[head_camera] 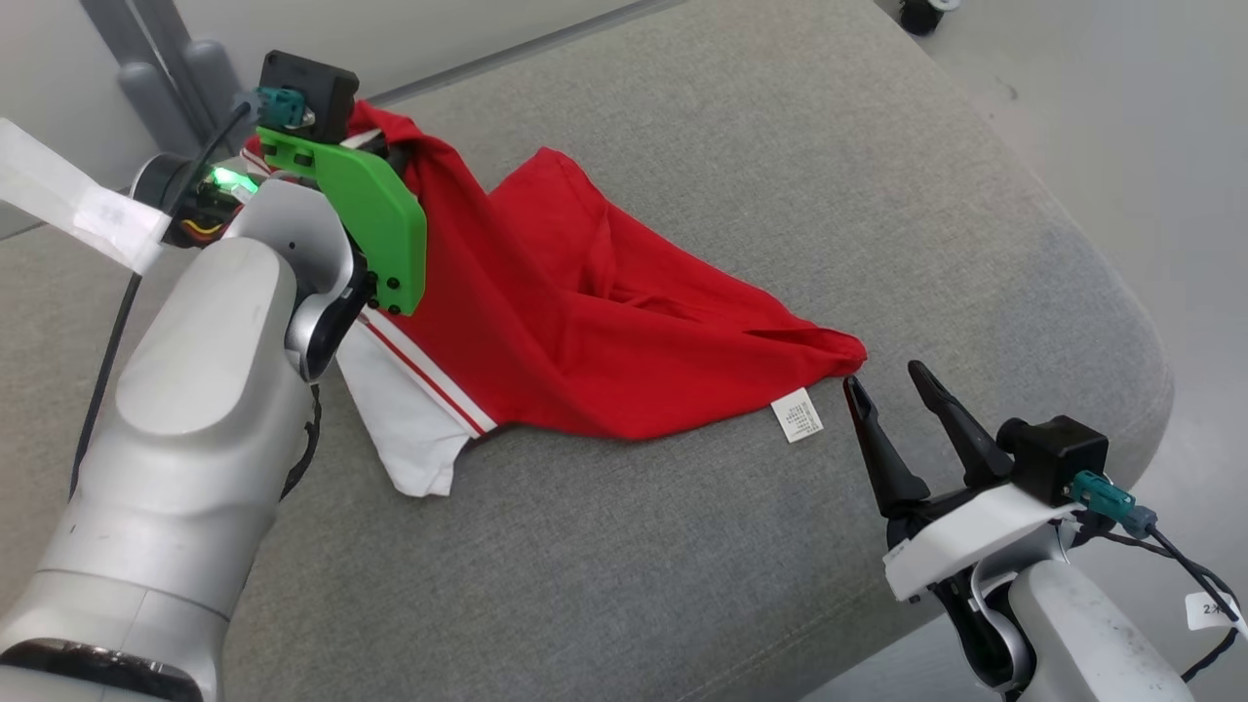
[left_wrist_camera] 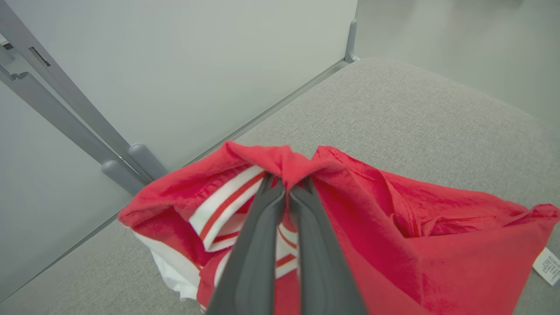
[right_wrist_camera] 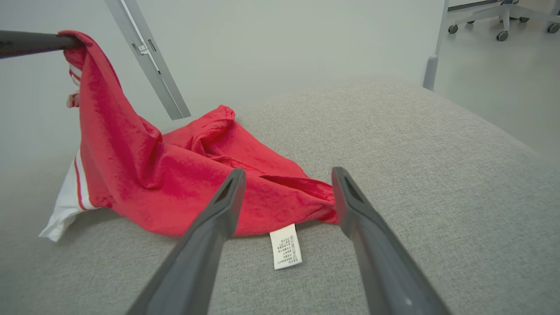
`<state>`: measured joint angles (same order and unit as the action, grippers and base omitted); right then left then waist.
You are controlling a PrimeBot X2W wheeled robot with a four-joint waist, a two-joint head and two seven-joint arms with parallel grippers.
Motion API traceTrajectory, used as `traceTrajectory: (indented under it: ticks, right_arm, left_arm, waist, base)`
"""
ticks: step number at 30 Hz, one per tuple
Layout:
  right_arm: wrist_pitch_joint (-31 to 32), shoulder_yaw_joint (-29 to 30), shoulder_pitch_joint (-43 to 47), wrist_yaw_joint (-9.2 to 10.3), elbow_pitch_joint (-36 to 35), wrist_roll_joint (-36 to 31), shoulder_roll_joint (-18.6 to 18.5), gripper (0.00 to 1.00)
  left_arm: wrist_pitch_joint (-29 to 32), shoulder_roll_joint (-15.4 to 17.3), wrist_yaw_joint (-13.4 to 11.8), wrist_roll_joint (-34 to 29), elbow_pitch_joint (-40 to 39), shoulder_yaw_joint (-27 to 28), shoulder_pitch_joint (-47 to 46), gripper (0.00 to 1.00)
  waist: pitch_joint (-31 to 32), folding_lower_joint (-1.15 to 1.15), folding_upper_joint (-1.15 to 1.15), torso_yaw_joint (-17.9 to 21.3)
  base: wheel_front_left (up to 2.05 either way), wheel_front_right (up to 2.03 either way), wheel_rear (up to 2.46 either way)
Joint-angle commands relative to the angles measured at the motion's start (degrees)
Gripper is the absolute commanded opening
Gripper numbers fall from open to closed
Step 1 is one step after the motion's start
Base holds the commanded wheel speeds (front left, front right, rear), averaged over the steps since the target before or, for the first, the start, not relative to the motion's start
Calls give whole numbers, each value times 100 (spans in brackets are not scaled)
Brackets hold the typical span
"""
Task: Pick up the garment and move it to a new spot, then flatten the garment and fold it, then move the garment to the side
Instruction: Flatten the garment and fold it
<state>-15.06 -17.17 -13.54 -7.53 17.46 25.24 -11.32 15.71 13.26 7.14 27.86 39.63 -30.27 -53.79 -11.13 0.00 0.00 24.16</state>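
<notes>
Evidently the pickup step: the left claw (left_wrist_camera: 286,186) pinches a raised fold of the red shirt (head_camera: 585,322). Next, the wide-open right claw (head_camera: 885,376) should likely grip the near hem

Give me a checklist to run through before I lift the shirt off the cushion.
1. Left gripper shut on the red shirt: ok, jaws pinch a bunched fold.
2. Number of layers in that pinch: cannot tell.
3. Right gripper open: ok, jaws spread.
4. Right gripper holding the shirt: not ok, jaws stand at the corner by the care label, not around it.
5. Shirt clear of the grey cushion: not ok, only the pinched end is raised; the rest lies on it.
6. Shirt flat: not ok, it is creased and bunched.
</notes>
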Motion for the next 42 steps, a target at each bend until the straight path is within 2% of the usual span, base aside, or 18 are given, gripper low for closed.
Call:
traceTrajectory:
  ticks: [1, 7, 8, 9, 10, 17, 21, 24, 30, 33, 39, 42]
  right_arm:
    - [-14, -8, -84, 8, 14, 57, 39, 100]
    - [-14, -86, -188, 8, 66, 47, 44, 100]
    - [-14, -101, -205, 8, 75, 48, 18, 100]
    - [-14, -98, -209, 8, 85, 49, -5, 100]
    - [-14, -110, -217, 8, 99, 48, -28, 100]
    - [-14, -119, -112, 8, 196, 40, -279, 100]
    - [-14, -95, -58, 8, 209, 62, -367, 100]
    - [-14, -92, -5, 8, 210, 63, -382, 100]
    - [-14, -129, 68, 8, 209, 76, -340, 100]
    - [-14, -159, 101, 8, 210, 98, -320, 100]
    - [-14, -191, 29, 8, 188, 118, -277, 100]
    - [-14, -199, 0, 8, 200, 131, -262, 100]
  left_arm:
    - [-227, -75, 29, -22, 195, 4, -151, 0]
    - [-1170, -670, 4, -108, 1245, -122, -352, 0]
    - [-1322, -776, 6, -110, 1407, -171, -360, 14]
    - [-1445, -839, 7, -84, 1501, -204, -361, 76]
    - [-1587, -899, 10, -48, 1620, -246, -365, 100]
    - [-2102, -1032, 30, 259, 1779, -685, -427, 100]
    - [-2031, -1028, 34, 578, 1679, -891, -470, 100]
    - [-1729, -980, 36, 960, 1563, -962, -406, 100]
    - [-447, -342, 31, 1874, 1014, -1311, -120, 100]
    - [208, 119, 32, 2238, 679, -1567, 80, 100]
    - [1042, 742, 32, 2757, 483, -1876, 481, 100]
    - [1254, 903, 32, 2821, 598, -1978, 629, 100]
  waist:
    - [-245, 0, 0, 238]
    - [-287, 0, 0, 125]
    - [-281, 0, 0, 74]
    - [-272, 0, 0, 24]
    - [-256, 0, 0, -37]
    - [-4, 0, 0, -508]
    - [118, 0, 0, -739]
    - [177, 0, 0, -825]
    - [270, 0, 0, -819]
    - [274, 0, 0, -734]
    - [148, 0, 0, -482]
    - [87, 0, 0, -360]
  base:
    - [0, 0, 0]
    - [0, 0, 0]
    - [0, 0, 0]
    - [0, 0, 0]
    - [0, 0, 0]
    - [0, 0, 0]
    - [0, 0, 0]
    - [0, 0, 0]
    - [0, 0, 0]
    - [0, 0, 0]
    - [0, 0, 0]
    - [0, 0, 0]
